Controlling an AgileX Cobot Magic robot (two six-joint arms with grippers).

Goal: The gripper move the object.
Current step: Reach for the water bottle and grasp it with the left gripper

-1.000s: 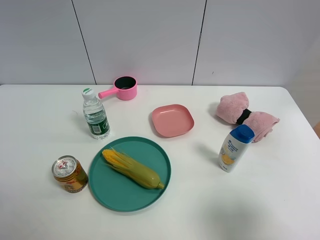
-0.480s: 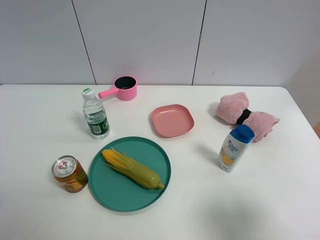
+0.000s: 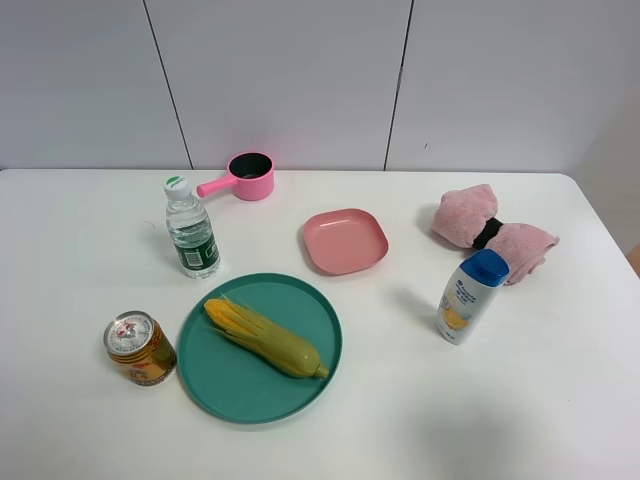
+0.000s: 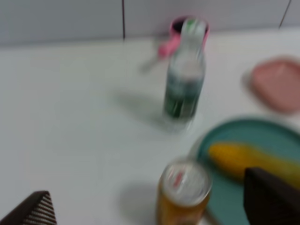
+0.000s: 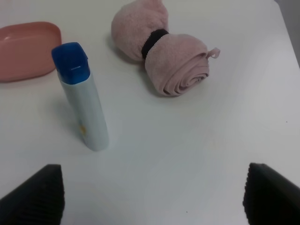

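My left end effector (image 4: 151,205) and right end effector (image 5: 153,194) are both spread apart; the bottle (image 3: 190,228) stands untouched on the worktop (image 3: 80,260).

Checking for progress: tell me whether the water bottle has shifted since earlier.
No. The water bottle keeps the same gap from the pink pot.

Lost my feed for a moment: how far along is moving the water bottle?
Nothing looks done: the water bottle stands upright beside the teal plate, ungrasped. In hand: the left gripper faces it, fingers open and empty. Left: close in, grasp, move it.
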